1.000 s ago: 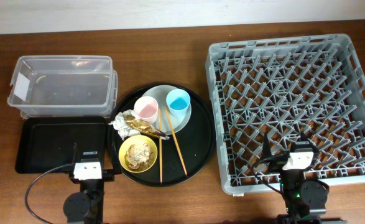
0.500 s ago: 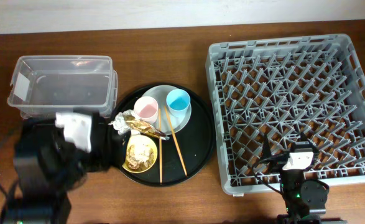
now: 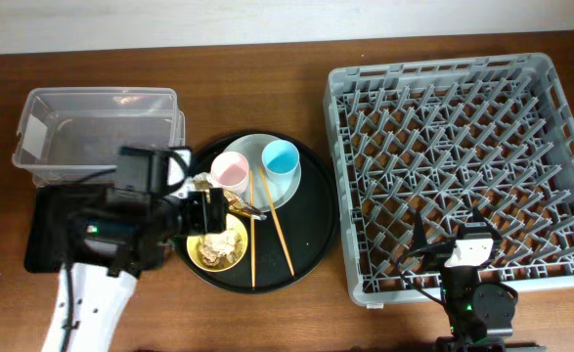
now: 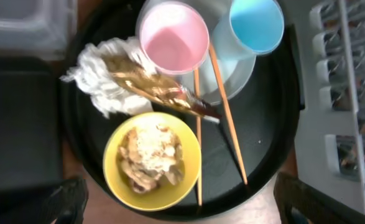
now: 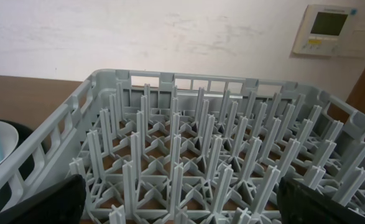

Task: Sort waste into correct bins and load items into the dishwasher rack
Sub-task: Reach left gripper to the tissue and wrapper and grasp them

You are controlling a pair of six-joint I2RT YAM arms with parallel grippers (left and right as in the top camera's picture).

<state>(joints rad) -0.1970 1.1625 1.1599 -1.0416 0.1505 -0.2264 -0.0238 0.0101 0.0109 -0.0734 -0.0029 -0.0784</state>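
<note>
My left gripper (image 3: 211,213) is open and empty, hovering over the yellow bowl (image 4: 115,163), which holds beige food scraps (image 4: 150,154). The white napkin (image 4: 101,81) and the gold wrapper (image 4: 146,82) lie just beyond the bowl. The pink cup (image 4: 173,36) and the blue cup (image 4: 255,23) stand on the pale plate (image 4: 235,76). Two chopsticks (image 4: 227,118) lie beside the bowl. My right gripper (image 3: 455,240) is open and empty at the near edge of the grey rack (image 3: 463,147), whose pegs (image 5: 176,155) fill the right wrist view.
The clear tub (image 3: 96,132) stands at the back left. The shallow black tray (image 3: 47,235) in front of it is partly hidden by my left arm. The dishes sit on a round black tray (image 3: 311,220). The rack's wall (image 4: 347,93) stands right of it.
My left arm has risen from its rest at the front left and swung right over the shallow black tray, with its gripper now above the yellow bowl. The right arm has not moved.
</note>
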